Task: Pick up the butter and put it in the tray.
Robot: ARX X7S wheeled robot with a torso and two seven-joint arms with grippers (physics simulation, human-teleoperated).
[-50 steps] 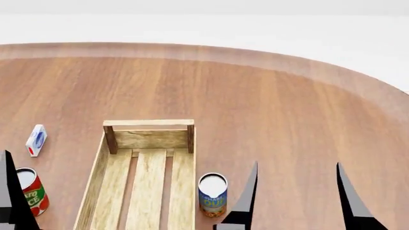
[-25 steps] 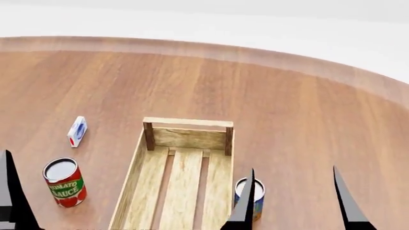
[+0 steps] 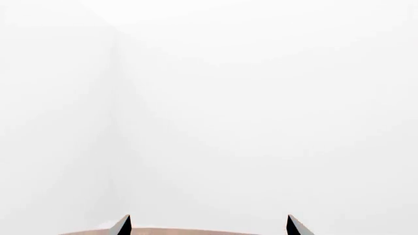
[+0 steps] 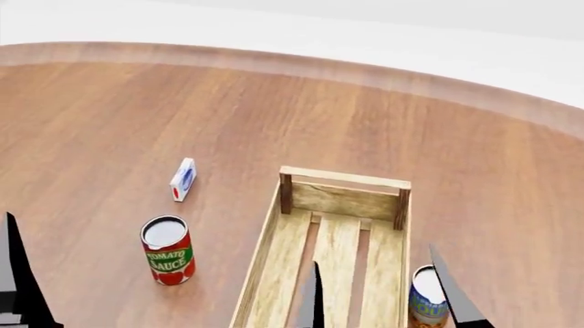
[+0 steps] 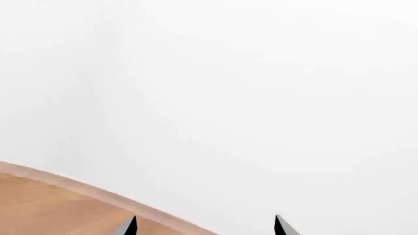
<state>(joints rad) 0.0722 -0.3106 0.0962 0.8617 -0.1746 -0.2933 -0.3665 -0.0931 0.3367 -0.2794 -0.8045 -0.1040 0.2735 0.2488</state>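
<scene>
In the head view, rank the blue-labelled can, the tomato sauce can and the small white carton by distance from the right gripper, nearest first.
Measured from the right gripper, low over the tray:
1. Blue-labelled can: right beside the gripper, just outside the tray's right wall.
2. Tomato sauce can: across the tray, on the table to its left.
3. Small white carton: left of the tray too, farther back than the tomato can.

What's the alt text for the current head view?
A light wooden tray sits empty on a round wooden table, with a tomato sauce can and a small white carton to its left and a blue-labelled can at its right side. Black finger tips of the left gripper and right gripper show at the bottom edge; the white carton is the butter.
</scene>
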